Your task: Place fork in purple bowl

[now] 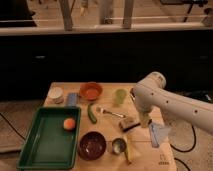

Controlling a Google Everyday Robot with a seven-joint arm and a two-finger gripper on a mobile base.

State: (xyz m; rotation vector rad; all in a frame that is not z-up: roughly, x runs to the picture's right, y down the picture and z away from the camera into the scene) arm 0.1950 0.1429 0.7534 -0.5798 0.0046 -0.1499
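Observation:
The fork lies flat on the wooden table, thin and silver, between the green cup and the purple bowl. That bowl stands at the table's front edge, right of the green tray. My gripper hangs low over the table's right side, right of the fork and level with the dark-handled utensil. It is open and holds nothing. The white arm bends in from the right above it.
A green tray at front left holds an orange ball. An orange bowl, white cup and green vegetable sit behind. A metal cup and yellow-handled utensil lie right of the purple bowl.

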